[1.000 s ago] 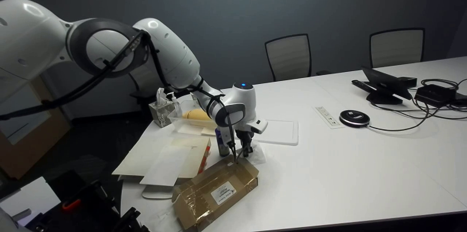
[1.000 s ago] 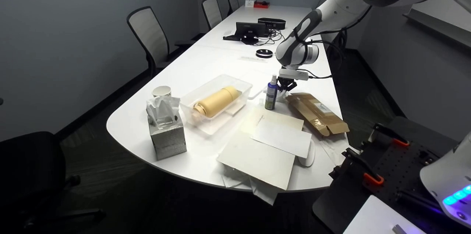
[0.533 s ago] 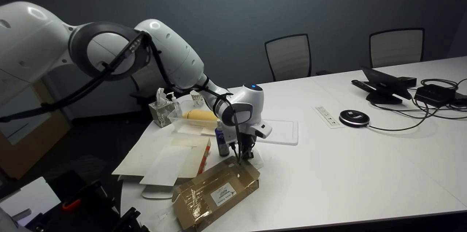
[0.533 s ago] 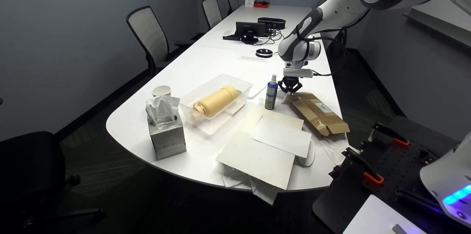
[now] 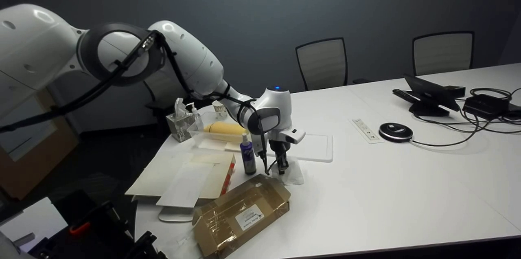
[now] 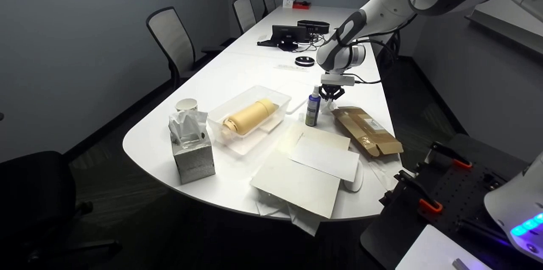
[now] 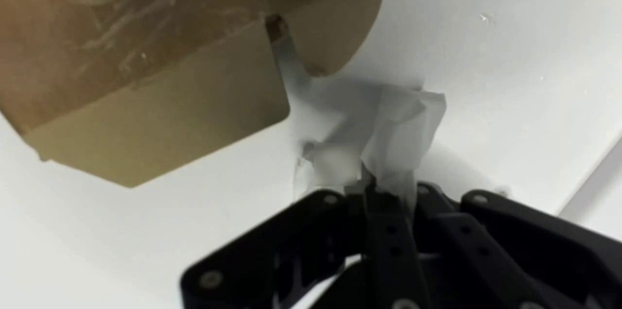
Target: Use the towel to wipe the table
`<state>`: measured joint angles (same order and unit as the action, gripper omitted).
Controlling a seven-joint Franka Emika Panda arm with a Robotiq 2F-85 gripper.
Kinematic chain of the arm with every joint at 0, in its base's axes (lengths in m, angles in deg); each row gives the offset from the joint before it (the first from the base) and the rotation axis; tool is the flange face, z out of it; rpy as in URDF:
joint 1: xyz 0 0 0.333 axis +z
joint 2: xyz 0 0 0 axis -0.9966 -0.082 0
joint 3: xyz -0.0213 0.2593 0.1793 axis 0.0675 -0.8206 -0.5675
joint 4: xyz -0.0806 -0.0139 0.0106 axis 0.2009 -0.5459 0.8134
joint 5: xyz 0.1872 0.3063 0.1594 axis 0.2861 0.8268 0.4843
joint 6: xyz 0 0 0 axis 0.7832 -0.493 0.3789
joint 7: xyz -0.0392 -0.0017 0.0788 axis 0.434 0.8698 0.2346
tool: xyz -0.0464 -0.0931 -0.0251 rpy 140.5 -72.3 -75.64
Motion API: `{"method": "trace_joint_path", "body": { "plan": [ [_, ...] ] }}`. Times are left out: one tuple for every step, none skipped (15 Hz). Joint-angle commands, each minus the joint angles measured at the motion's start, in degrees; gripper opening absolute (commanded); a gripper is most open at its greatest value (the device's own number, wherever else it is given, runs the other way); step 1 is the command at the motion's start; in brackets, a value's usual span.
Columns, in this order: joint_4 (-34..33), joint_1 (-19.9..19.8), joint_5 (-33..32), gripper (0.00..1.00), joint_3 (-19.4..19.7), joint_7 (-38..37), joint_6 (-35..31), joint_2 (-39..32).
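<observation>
The white table (image 5: 386,194) is large and smooth; it also fills much of the other exterior view (image 6: 242,68) and the wrist view (image 7: 209,236). The towel (image 7: 406,127) is a thin, white, crumpled, tissue-like sheet. It hangs from my gripper (image 7: 391,195), whose fingers are closed on it. In both exterior views the gripper (image 5: 282,167) (image 6: 331,96) points down just above the table, between the spray bottle and the cardboard box. The towel (image 5: 294,174) (image 6: 327,107) spreads below the fingertips at the table top. Part of it is hidden by the fingers.
An open cardboard box (image 5: 244,214) lies close to the gripper. A blue spray bottle (image 6: 313,106) stands upright beside it. A clear bin (image 6: 214,123) holds a yellow bottle (image 6: 250,117). Folders and papers (image 6: 301,172), a tissue box (image 6: 193,159) and a white lid (image 5: 313,147) are also there.
My gripper first moved slightly toward the box with the towel. It has since risen slightly and shifted away from the box. The towel stays in the gripper.
</observation>
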<state>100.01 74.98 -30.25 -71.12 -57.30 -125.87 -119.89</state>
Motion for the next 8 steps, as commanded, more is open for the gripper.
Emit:
{"method": "trace_joint_path", "body": {
  "plan": [
    [-1.95, 0.19, 0.67, 0.0, -0.09, -1.4, -2.37, -1.32],
    [-2.09, -0.21, 1.1, 0.0, -0.64, -1.02, -2.72, -1.36],
    [-2.51, -0.72, 1.62, 0.0, -1.32, -0.63, -3.02, -1.58],
    [-2.78, -1.17, 2.1, 0.0, -1.99, -0.35, -3.37, -1.72],
    [-3.2, -1.69, 2.6, 0.0, -2.69, -0.05, -3.54, -1.95],
    [-3.74, -2.32, 3.22, 0.0, -3.53, 0.37, -3.66, -2.22],
    [-4.2, -3.02, 4.02, 0.0, -4.5, 0.79, -3.69, -2.41],
    [-4.81, -3.76, 4.88, 0.0, -5.53, 1.35, -3.54, -2.7]
  ]
}}
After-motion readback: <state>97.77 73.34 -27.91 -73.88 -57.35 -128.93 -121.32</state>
